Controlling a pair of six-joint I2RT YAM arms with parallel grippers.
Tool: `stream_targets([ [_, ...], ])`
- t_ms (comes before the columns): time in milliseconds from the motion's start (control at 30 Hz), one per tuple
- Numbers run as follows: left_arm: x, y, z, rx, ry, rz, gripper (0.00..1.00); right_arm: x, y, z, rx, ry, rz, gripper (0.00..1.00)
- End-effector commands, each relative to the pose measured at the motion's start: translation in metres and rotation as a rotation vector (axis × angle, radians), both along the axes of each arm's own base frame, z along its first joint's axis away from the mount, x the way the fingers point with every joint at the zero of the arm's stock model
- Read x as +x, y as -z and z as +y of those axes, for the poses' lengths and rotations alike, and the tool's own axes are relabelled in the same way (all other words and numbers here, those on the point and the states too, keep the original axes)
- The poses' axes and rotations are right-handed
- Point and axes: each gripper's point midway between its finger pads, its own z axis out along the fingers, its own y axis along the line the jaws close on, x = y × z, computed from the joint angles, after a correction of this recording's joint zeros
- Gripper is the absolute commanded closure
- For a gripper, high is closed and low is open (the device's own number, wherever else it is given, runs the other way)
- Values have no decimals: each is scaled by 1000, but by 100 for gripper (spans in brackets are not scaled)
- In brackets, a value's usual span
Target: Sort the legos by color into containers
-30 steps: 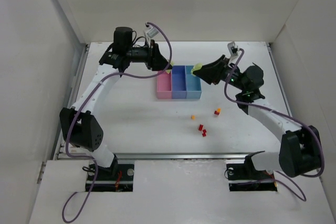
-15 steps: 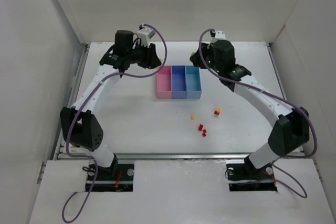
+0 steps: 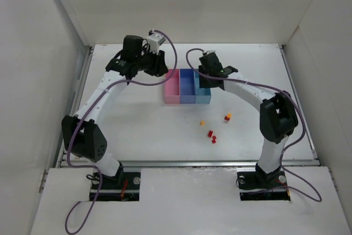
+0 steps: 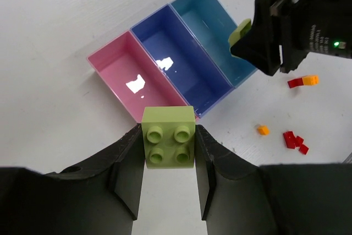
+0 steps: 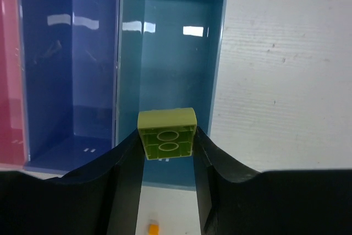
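The left gripper (image 4: 168, 148) clamps one lime-green plastic four-stud brick (image 4: 168, 141) near the pink plastic bin (image 4: 118, 61). The right gripper (image 5: 166, 147) clamps a second lime-green brick (image 5: 166, 135) over the light teal-blue bin (image 5: 176, 81), one of three joined bins (image 4: 181, 59). Two small orange bricks (image 4: 263, 130) and roughly three small red bricks (image 4: 289, 136) lie on the white table (image 4: 55, 26).

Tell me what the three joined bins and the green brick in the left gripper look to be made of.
Pink bin, blue bin and teal bin: apparently glossy plastic; white glare patches show inside them. Lime-green brick in the left gripper: looks like hard moulded plastic with a duller satin finish; its four crisp studs show no glare.
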Motion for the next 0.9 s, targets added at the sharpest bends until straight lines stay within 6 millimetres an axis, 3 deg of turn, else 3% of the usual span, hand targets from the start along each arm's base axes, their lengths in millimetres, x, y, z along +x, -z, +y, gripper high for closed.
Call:
stream_targets([
  [0, -8, -17, 1, 4, 17, -59, 100, -1, -7, 5, -9, -5, -4, 90],
  [67, -8, -17, 1, 4, 17, -59, 100, 1, -15, 6, 3, -5, -23, 79],
  [133, -8, -17, 1, 4, 17, -59, 100, 3, -17, 7, 9, -5, -34, 61],
  [167, -8, -17, 1, 4, 17, -59, 100, 3, -17, 7, 9, -5, -34, 45],
  [267, -8, -17, 1, 4, 17, -59, 100, 4, -19, 6, 1, 2, -37, 28],
  [500, -10, -17, -3, 4, 26, -59, 100, -1, -60, -1, 15, 26, -121, 21],
  [567, -11, -22, -7, -1, 36, -72, 100, -6, -87, -8, 46, 65, -171, 19],
  [633, -7, -17, -13, 25, 54, -81, 100, -9, -97, -31, 48, 132, -199, 19],
  [667, -6, -23, -23, 40, 67, -107, 100, -16, -118, -44, 85, 170, -240, 19],
  [733, -3, -22, -38, 58, 91, -120, 100, -21, -120, -80, 81, 248, -251, 19],
  [767, 1, -19, -57, 62, 118, -120, 100, -26, -133, -93, 96, 271, -282, 19],
  [833, 9, -17, -79, 63, 145, -127, 100, -30, -139, -123, 79, 345, -301, 19],
  [867, 17, 4, -92, 74, 148, -83, 100, -34, -137, -133, 68, 369, -303, 19],
])
